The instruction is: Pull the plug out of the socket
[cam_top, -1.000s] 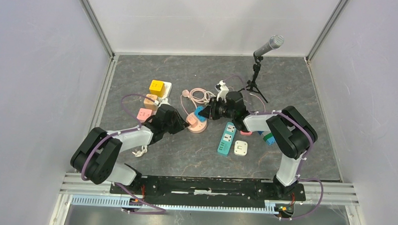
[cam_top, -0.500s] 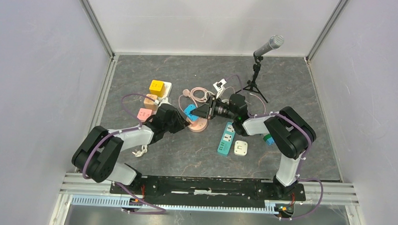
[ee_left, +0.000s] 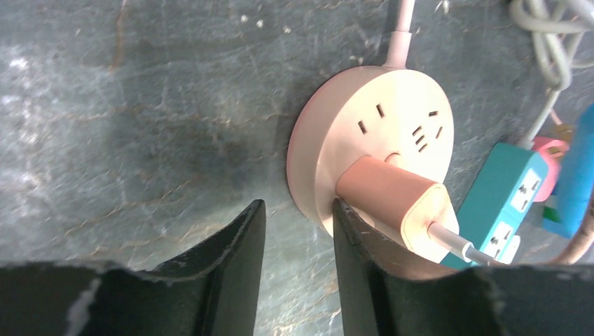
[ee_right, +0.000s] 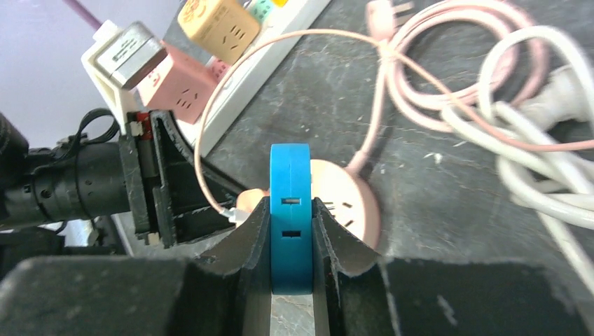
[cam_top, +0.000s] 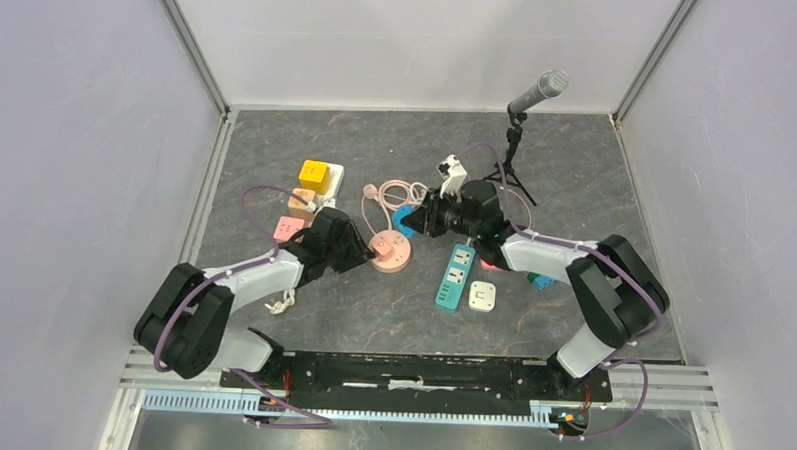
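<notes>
A round pink socket (cam_top: 390, 252) lies on the grey table. A pink adapter with a pink cable (ee_left: 396, 203) is plugged into its face (ee_left: 392, 119). My right gripper (cam_top: 418, 219) is shut on a blue plug (ee_right: 291, 210), held just above and to the right of the socket (ee_right: 347, 203) and clear of it. My left gripper (ee_left: 298, 238) sits at the socket's left rim, slightly open with only bare table between the jaws. Its right finger (ee_left: 350, 259) touches the rim.
A teal power strip (cam_top: 455, 277) and a white square socket (cam_top: 483, 296) lie right of the round socket. A white strip with yellow, orange and pink cube adapters (cam_top: 314, 174) lies to the left. Coiled pink and white cables (cam_top: 401, 193) and a microphone tripod (cam_top: 518, 119) stand behind.
The blue plug sat on the round socket a second ago. My right gripper has since lifted it off, swung left, then back right. The socket's face now shows; my left arm stayed.
</notes>
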Controlling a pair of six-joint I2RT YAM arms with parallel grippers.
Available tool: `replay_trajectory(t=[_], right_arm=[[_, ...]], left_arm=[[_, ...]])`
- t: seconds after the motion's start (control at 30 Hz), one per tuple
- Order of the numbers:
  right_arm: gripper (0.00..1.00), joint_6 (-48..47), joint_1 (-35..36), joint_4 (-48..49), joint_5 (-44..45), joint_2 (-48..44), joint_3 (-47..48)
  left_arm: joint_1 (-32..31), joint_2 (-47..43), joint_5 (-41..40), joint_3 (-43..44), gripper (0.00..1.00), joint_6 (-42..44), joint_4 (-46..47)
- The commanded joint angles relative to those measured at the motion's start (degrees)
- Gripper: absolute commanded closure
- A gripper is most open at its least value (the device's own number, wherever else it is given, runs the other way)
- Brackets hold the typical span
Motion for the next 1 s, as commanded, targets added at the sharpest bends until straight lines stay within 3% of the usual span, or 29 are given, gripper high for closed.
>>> replay_trajectory(t=[0.0,0.13,0.3,0.57,0.77,0.97], right_arm=[[1.0,-6.1,-0.2,-5.8,8.9,-6.3,0.4],[0.99,-8.4,-0.2,-10.8,12.7,-8.9,0.4],[0.95,-9.1,-0.1,-14.9,14.2,-10.3,-1.3],[0.89,-4.8,0.7,-19.3,11.4,-10.4,-3.5],[0.78,-4.2,2.6,-19.8,11.1,-8.3,-4.6],[0.67,-4.1,3.9,-21.0,15.4,-4.8,-3.4]], left_arm=[[-0.4,-3.2,-0.8,2.8,0.5,5.6,-13.7],[-0.4,-7.5,-2.9,6.3,0.39,6.6,-18.9],[-0.4,-14.0,-12.3,9.1,0.26,6.8,-28.3],[-0.4,-32.9,-21.6,12.9,0.01,7.8,-43.4],[-0.4,-47.8,-22.4,18.0,0.0,11.6,-50.6],[-0.4,-56.9,-24.4,24.5,0.0,13.5,-60.1]])
